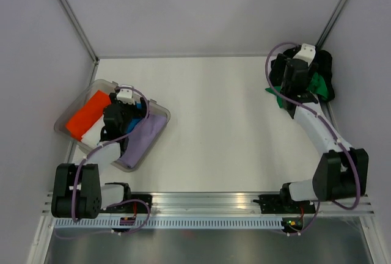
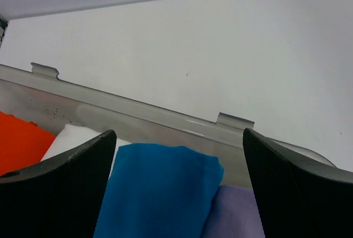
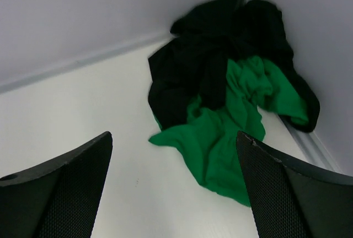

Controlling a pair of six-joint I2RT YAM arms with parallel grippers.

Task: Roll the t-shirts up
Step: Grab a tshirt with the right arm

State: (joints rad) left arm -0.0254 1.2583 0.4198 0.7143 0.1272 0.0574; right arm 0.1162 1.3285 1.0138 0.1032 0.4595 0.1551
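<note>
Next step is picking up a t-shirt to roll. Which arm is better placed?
Right. The right arm's open jaws face the crumpled green t-shirt and black t-shirt piled in the far right corner. The left arm's jaws hang over a bin of folded cloths, across the table.

**White table: a bin on the left, two shirts in the far right corner**

The table (image 1: 220, 129) is white and flat, with pale walls on its left, far and right sides. A clear plastic bin (image 2: 165, 121) sits on its left side, turned at an angle to the edges and close to the left wall. In the far right corner a black t-shirt (image 3: 187, 67) and a green t-shirt (image 3: 220, 139) lie crumpled together in one heap against the walls. The black lies partly over the green, which spreads out toward the near side.
</note>
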